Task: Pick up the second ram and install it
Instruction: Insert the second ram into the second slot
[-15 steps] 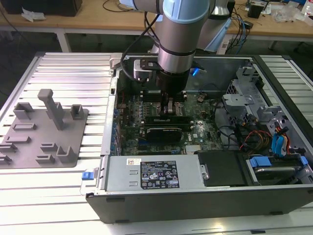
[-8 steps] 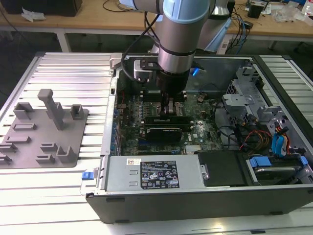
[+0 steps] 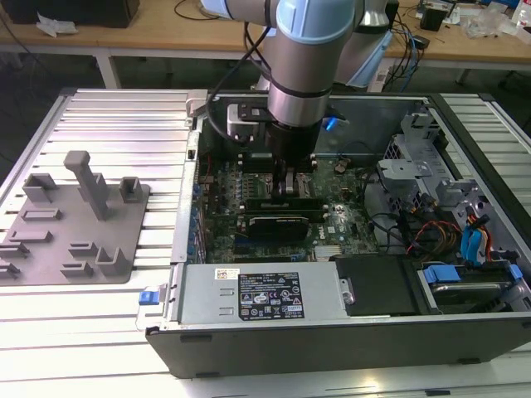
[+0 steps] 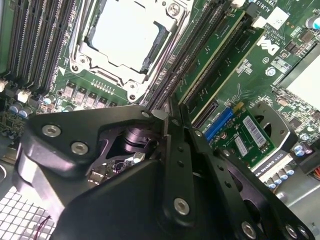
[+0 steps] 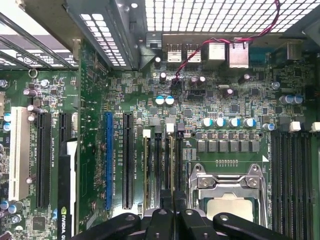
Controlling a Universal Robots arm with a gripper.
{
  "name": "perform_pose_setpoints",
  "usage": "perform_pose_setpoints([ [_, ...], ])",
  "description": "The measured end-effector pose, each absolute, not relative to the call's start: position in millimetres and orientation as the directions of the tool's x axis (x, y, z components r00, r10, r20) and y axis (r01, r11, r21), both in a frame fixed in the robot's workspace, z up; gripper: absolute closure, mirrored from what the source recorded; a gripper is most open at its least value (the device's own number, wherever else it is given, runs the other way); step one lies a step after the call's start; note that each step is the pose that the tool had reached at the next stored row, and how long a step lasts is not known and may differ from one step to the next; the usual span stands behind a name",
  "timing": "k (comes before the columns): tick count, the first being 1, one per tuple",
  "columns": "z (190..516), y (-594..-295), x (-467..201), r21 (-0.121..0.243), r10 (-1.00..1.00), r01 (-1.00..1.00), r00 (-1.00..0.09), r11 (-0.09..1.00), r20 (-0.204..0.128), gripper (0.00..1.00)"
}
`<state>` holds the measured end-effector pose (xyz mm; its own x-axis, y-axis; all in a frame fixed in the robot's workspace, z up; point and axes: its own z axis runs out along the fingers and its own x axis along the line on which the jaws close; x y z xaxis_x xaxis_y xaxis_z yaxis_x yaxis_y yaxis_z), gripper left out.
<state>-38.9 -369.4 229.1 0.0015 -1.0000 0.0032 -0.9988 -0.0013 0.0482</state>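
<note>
One claw [image 3: 286, 189] narrow over memory slots [image 5: 161, 165], one fixture [image 3: 75, 224], grip contents unclear

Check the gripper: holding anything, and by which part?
Apparently the second ram: the gripper has its jaws closed on the stick's top edge, near the middle.

Open computer case [image 3: 249, 323], grey fixture [image 3: 79, 224] beside

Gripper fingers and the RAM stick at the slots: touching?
Cannot tell. In the second wrist view the gripper fingers reach the memory slots, but they hide any contact with the second ram.
</note>
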Motion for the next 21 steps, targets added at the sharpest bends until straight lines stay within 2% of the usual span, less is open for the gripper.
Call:
perform_pose_setpoints([
  [13,225,-369,-39,0.048,-1.000,-0.999,0.004,-0.004,0.003,0.91],
  [15,225,-369,-39,0.048,-1.000,-0.999,0.005,-0.004,0.003,0.90],
  [16,225,-369,-39,0.048,-1.000,-0.999,0.005,-0.005,0.003,0.83],
  [21,241,-369,-39,0.048,-1.000,-0.999,0.005,-0.005,0.004,0.83],
])
